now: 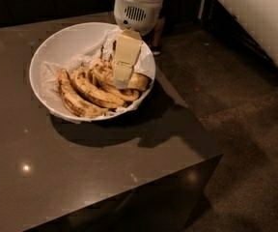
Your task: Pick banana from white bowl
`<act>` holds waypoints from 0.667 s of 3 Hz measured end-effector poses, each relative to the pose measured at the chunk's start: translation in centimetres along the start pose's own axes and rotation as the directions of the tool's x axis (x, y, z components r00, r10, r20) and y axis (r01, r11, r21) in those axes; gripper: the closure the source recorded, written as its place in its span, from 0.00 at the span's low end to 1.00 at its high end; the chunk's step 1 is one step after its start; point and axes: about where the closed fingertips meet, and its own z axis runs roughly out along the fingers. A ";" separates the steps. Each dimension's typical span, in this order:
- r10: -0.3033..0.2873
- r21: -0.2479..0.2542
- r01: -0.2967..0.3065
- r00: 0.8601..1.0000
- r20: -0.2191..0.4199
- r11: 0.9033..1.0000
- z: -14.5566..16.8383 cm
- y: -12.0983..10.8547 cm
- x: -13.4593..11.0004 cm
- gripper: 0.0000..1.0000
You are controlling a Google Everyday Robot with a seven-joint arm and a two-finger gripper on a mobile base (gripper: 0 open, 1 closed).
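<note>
The white bowl (47, 57) stands on the far part of a dark table, lined with crumpled white paper. Several brown-mottled yellow bananas lie across its front and right parts. The plump banana (140, 81) lies at the bowl's right side, its blunt end pointing right. Slimmer curved bananas (76, 100) lie to its left. My gripper (120, 82) hangs down from the white arm housing (136, 6) at the top of the view. It is inside the bowl, its tip right over the plump banana's left part and hiding that part.
The dark glossy table (81, 178) ends in a corner at the right (218, 154), close to the bowl's right side. Past it is speckled dark floor (245, 105). A pale part of my arm runs along the upper right.
</note>
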 end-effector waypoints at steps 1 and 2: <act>0.000 -0.050 0.000 1.000 0.017 0.999 1.1 0.1 -0.7 0.14; -0.003 -0.083 0.005 1.000 0.025 0.997 1.8 0.1 -1.2 0.22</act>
